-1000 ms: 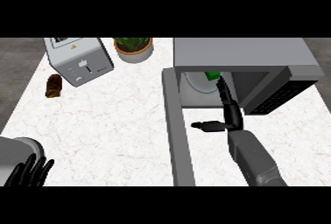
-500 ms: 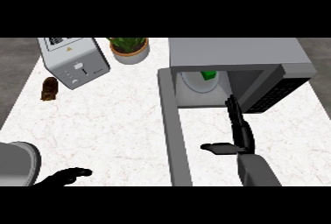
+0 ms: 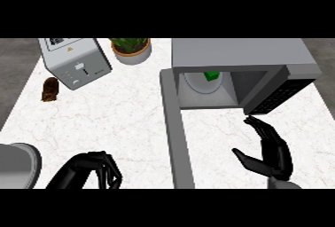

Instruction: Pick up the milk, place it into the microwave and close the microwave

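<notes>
1. Green milk (image 3: 211, 76) sits inside the open microwave (image 3: 239, 55), on the round white turntable (image 3: 201, 83) at the far right of the counter (image 3: 124, 124).
2. We see the microwave door (image 3: 175, 128) swung wide — it reaches toward the near edge.
3. Our right hand (image 3: 268, 150) is spread with fingers straight, just right of the door, holding nothing.
4. Our left hand (image 3: 91, 170) shows at the near left, fingers curled and empty.
5. Further left stand a toaster (image 3: 74, 62), a potted plant (image 3: 131, 48) and a small brown item (image 3: 49, 89) — well apart from the microwave.
</notes>
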You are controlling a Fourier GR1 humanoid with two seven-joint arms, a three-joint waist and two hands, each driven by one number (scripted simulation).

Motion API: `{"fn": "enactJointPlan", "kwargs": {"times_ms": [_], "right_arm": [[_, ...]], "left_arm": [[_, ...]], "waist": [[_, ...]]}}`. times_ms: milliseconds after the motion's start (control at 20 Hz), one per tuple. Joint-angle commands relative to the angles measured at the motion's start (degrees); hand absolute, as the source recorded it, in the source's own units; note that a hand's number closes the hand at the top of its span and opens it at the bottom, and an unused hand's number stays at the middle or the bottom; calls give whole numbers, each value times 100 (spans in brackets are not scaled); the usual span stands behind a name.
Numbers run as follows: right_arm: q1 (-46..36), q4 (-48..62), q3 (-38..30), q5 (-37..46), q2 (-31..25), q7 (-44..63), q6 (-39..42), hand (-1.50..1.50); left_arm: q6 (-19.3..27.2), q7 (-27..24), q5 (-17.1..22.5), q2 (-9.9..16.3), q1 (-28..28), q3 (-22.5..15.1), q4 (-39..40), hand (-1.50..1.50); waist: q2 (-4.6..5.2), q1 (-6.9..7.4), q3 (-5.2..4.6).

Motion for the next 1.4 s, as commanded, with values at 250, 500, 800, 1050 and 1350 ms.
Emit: {"fn": "enactJointPlan", "kwargs": {"times_ms": [250,500,800,1050,1350], "right_arm": [[899,-1758,-411,-770,-385,941,224,-150],[1320,-2293,-401,-615,-679,869,383,-150],[1290,-2401,-672,-983,-868,927,706,-150],[1404,-3343,-612,-1463,-1038,1563,1004,-150],[1095,-3493,-390,-1572,-1158,1827,1235,-150]], "left_arm": [[889,-4,-767,-18,-1537,-958,1427,150],[2114,151,-869,-19,-2977,-1829,2401,150],[2946,428,-263,-17,-3886,-2868,3842,150],[3612,538,563,-17,-4473,-3613,4762,150],[4048,601,1758,-17,-5217,-4566,5253,-150]], "waist": [[33,87,6],[43,-28,3],[57,-32,7],[77,-258,-1],[138,-500,-3]]}}
